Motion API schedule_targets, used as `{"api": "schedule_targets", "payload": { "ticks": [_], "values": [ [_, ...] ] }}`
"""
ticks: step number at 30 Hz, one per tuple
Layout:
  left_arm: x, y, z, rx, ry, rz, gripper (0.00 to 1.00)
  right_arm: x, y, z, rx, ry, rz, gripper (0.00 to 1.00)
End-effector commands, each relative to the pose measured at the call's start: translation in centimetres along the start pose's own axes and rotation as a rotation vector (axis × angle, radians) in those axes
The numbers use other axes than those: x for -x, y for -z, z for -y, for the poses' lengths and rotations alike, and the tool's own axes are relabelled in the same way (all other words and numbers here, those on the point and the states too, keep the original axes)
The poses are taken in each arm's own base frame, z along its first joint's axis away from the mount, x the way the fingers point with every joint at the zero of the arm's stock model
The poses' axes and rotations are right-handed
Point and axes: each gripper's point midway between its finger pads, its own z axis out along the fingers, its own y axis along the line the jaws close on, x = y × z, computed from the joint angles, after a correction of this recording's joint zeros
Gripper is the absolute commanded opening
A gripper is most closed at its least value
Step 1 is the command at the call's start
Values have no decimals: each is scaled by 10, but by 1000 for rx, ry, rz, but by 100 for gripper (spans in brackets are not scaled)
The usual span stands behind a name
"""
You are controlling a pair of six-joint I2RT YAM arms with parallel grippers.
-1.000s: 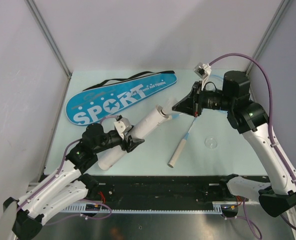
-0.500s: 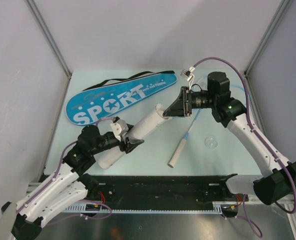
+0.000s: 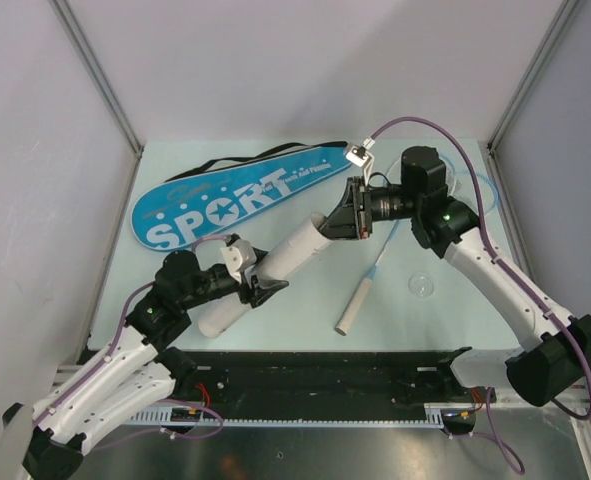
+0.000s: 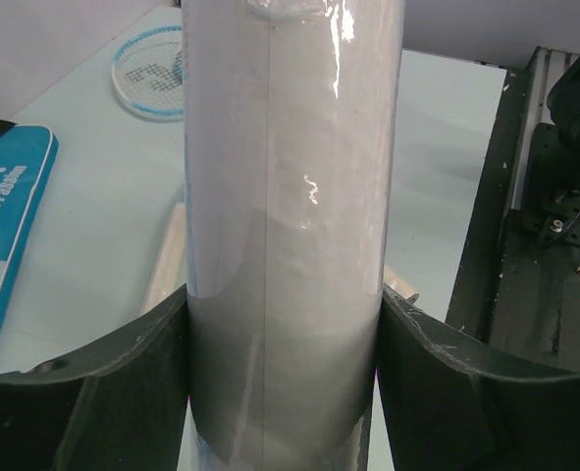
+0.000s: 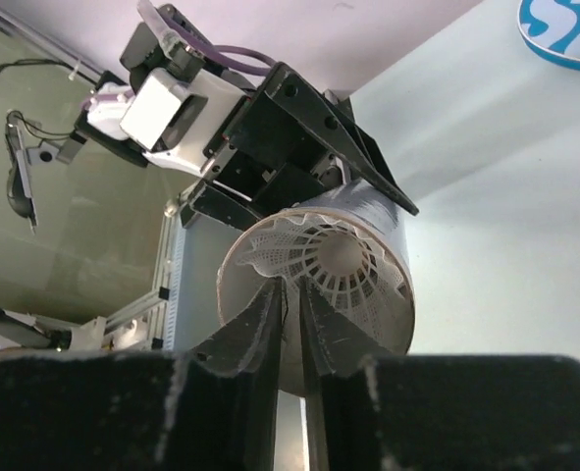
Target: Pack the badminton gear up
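The left gripper (image 3: 258, 286) is clamped around the long white cardboard tube (image 3: 293, 252). The right gripper (image 5: 291, 299), its fingers almost together, is at the small white mesh shuttlecock (image 5: 341, 257) inside the tube's mouth. It is not clear whether it grips the shuttlecock.

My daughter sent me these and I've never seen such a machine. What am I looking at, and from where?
This is a two-armed robot fixed at the near edge of a table. One picture looks down from above; the other two come from a camera on each wrist. On the table lie a blue SPORT racket cover and a racket. The left gripper clamps a long white tube. The right gripper, fingers nearly closed, is at the tube's open end, where a shuttlecock sits; whether it grips it, I cannot tell.
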Motion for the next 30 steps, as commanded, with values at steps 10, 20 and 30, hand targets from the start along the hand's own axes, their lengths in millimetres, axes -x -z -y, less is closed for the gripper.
{"api": "schedule_targets", "payload": {
  "ticks": [10,20,30],
  "values": [
    [35,3,-29,156,-77,100,26,46,103,-9,-407,150,322,78],
    [40,13,-50,292,-80,109,27,-114,239,187,-1622,-523,398,81],
    [40,14,-49,286,-85,110,27,-209,227,253,-1706,-701,155,61]
  ]
}}
